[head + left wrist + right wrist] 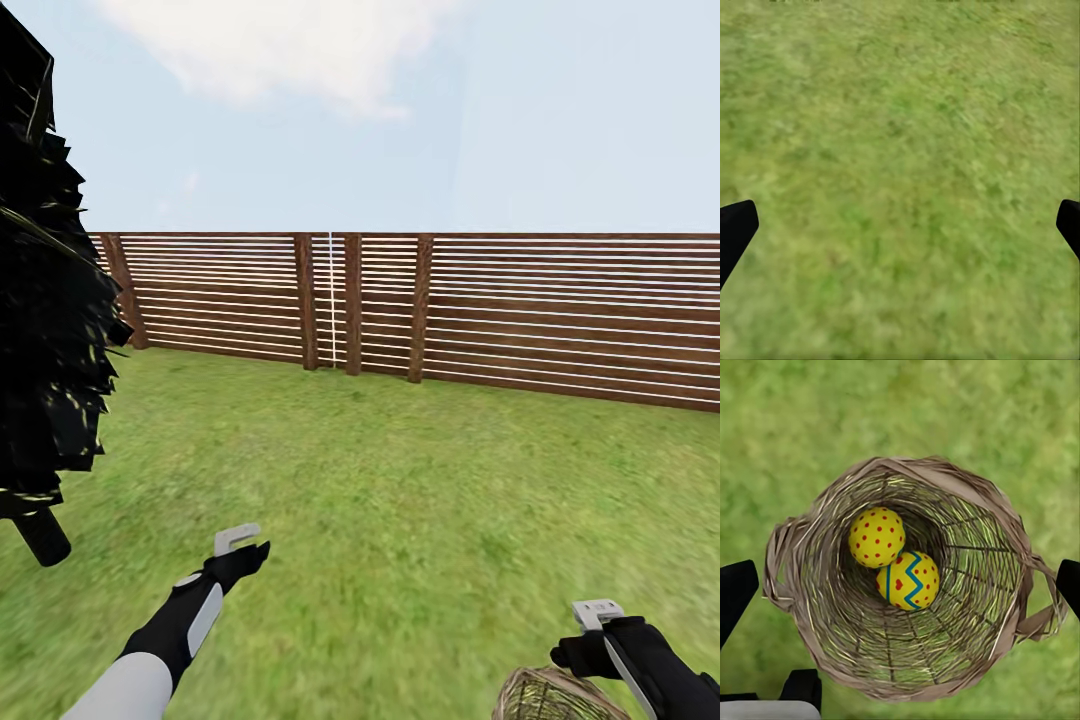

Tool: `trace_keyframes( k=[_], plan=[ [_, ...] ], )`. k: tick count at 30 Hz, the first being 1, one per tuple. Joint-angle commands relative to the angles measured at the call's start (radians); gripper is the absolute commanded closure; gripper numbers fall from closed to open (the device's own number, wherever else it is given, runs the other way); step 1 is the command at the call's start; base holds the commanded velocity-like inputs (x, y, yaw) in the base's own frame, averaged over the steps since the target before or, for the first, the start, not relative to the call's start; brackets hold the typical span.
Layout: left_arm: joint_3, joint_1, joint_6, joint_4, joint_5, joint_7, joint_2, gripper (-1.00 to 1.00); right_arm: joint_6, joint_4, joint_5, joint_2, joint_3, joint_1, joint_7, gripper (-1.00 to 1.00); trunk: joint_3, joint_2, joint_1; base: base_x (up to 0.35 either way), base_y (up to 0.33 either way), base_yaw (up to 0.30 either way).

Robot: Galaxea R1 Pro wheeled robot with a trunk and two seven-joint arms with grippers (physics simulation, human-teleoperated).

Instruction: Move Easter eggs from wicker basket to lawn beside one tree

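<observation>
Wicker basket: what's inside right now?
Inside the wicker basket, two Easter eggs touch each other: a red-dotted egg and a zigzag-banded egg. No third egg is in sight. The eggs cover a patch of the basket floor beneath them.

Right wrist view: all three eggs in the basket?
No: two Easter eggs show inside the wicker basket, a red-dotted egg touching a zigzag-banded egg.

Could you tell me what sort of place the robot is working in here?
Most likely a fenced garden: a green lawn runs to a slatted wooden fence under open sky, with a dark-leaved tree at one side.
</observation>
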Motion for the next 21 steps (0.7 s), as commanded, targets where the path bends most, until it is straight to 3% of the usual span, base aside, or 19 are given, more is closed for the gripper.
trace_keyframes(
  k=[1,6,21],
  plan=[
    [0.008,0.0,0.008,-0.003,0.009,-0.007,-0.001,-1.0,0.004,-0.001,0.009,0.0,-0.002,0.0,0.007,-1.0,-0.001,-0.001,0.0,0.0,0.0,0.0],
    [0.013,0.0,0.009,-0.004,0.011,-0.007,0.001,-1.0,0.004,-0.001,0.009,0.0,-0.001,0.0,0.008,-1.0,-0.001,-0.001,0.0,0.0,0.0,0.0],
    [0.01,0.0,0.009,-0.002,0.01,-0.006,-0.003,-1.0,0.004,-0.005,0.009,0.0,-0.003,0.0,0.008,-1.0,-0.048,-0.106,0.058,0.0,0.0,0.0]
  ],
)
